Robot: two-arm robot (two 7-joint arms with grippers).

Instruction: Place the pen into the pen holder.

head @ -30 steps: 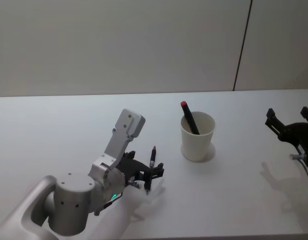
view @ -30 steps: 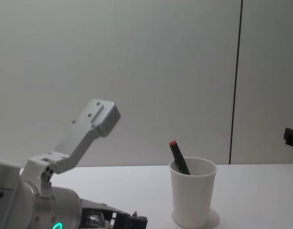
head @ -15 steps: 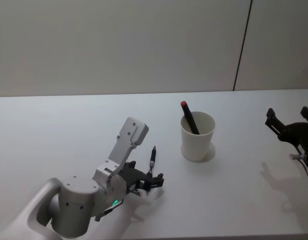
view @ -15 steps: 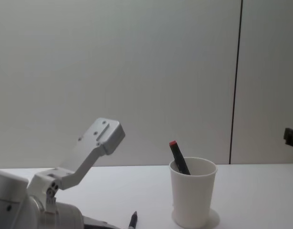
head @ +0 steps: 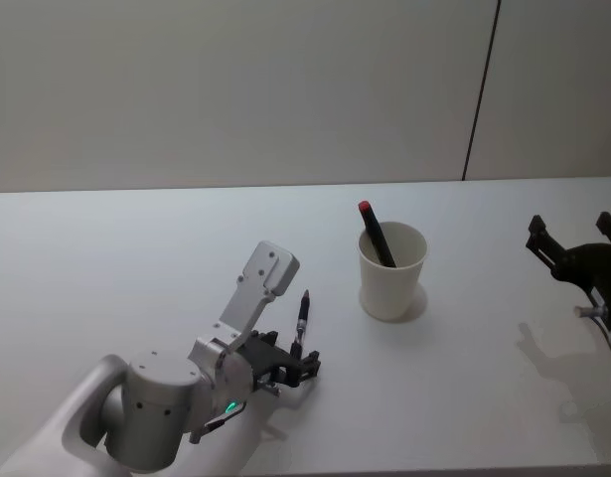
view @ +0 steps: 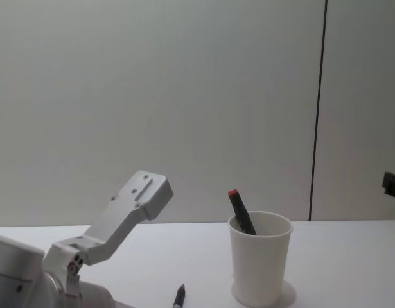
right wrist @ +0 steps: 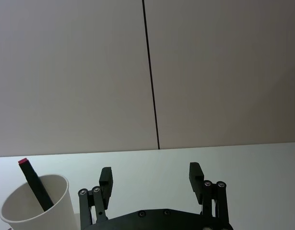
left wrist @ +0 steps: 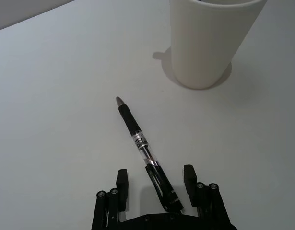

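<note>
The pen point(left wrist: 140, 148) is laid on the surface point(head: 136, 248), ungripped within the spread left end effector point(left wrist: 154, 178), tip toward the nearby pen holder point(head: 391, 278), in which a red-capped marker point(head: 375, 234) is held; the right end effector point(head: 571, 256) is parked well apart, likewise spread

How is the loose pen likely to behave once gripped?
The pen looks thin, stiff and round, so it may roll if nudged. The left gripper straddles its clip end, far off-centre, so it may droop or pivot once lifted. The right gripper sits far right.
</note>
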